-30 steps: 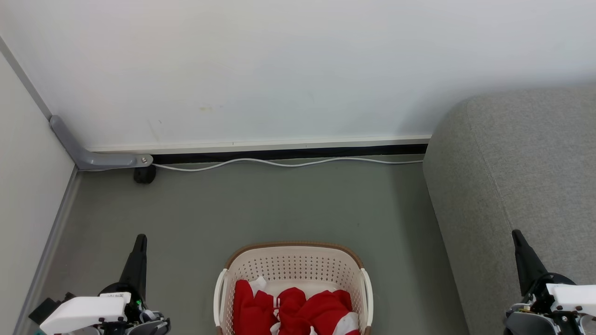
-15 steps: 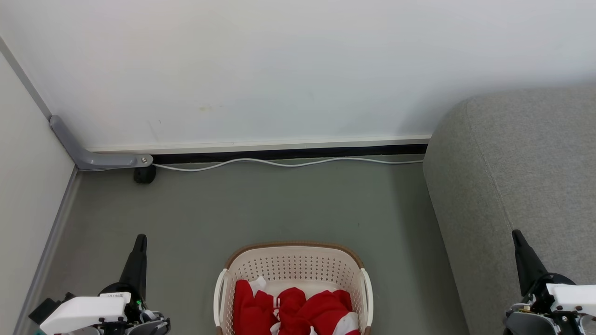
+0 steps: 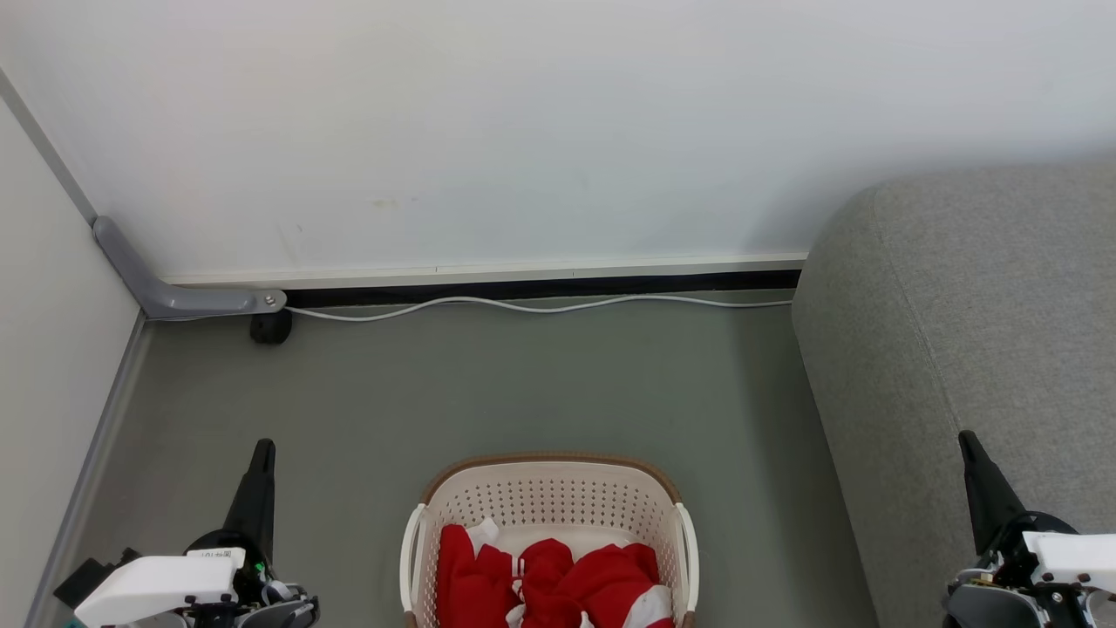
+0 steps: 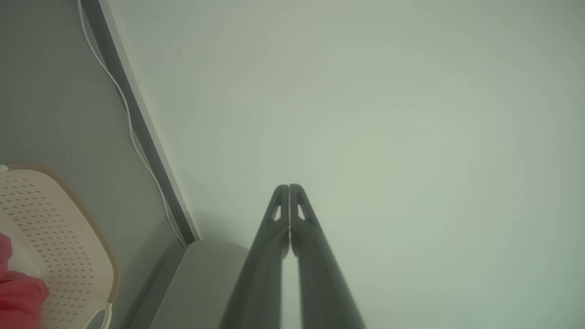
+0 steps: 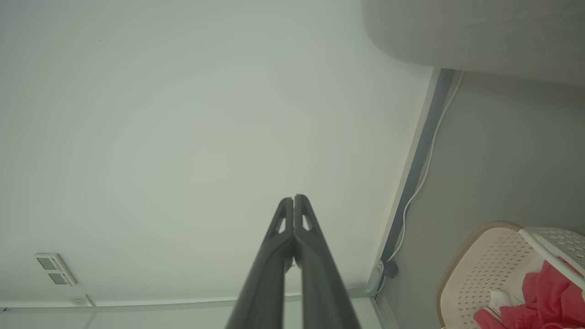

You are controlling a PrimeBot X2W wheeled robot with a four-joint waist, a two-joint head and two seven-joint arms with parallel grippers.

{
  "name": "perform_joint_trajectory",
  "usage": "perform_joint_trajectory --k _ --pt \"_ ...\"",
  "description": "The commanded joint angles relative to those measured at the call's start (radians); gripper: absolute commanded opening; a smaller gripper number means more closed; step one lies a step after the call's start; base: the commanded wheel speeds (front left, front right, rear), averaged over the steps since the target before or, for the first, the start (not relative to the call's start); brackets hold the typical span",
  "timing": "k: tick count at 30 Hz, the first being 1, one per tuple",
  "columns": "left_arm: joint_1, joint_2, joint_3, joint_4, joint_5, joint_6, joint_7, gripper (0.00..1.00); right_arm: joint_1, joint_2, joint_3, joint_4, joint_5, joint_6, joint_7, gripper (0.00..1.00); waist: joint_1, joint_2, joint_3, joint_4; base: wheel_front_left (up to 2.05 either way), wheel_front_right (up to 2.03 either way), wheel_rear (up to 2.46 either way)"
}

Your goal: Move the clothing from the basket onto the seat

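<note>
Bright red clothing (image 3: pixel 549 580) with white parts lies bunched in the cream perforated basket (image 3: pixel 549 497), which stands on the floor at the bottom middle of the head view. The grey seat (image 3: pixel 976 331) rises on the right. My left gripper (image 3: pixel 261 449) is shut and empty, left of the basket and apart from it. My right gripper (image 3: pixel 966 440) is shut and empty, in front of the seat. In the left wrist view my left gripper (image 4: pixel 289 187) points at the wall, with the basket (image 4: pixel 59 228) and clothing (image 4: pixel 18 292) at lower left. The right wrist view shows my right gripper (image 5: pixel 293 198), basket (image 5: pixel 484 265), clothing (image 5: pixel 534 297) and seat (image 5: pixel 480 36).
A white wall (image 3: pixel 523 131) stands close behind, with a white cable (image 3: pixel 540 305) along its base. A grey bracket (image 3: pixel 174 296) and a small black wheel (image 3: pixel 270 327) sit in the left corner. Grey-green floor (image 3: pixel 523 384) lies between basket and wall.
</note>
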Motion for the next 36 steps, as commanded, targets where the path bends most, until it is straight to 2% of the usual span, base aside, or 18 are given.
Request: perform_joint_trajectory --k 1,36 --pt "-0.057 0.017 0.033 -0.028 -0.004 -0.008 0.007 0.00 -0.036 -0.010 0.017 -0.031 0.012 0.002 0.007 0.00 0.0000 -0.0001 0.000 0.000 0.00 0.00 0.00" --pt "-0.057 0.017 0.033 -0.028 -0.004 -0.008 0.007 0.00 -0.036 -0.010 0.017 -0.031 0.012 0.002 0.007 0.00 0.0000 -0.0001 0.000 0.000 0.00 0.00 0.00"
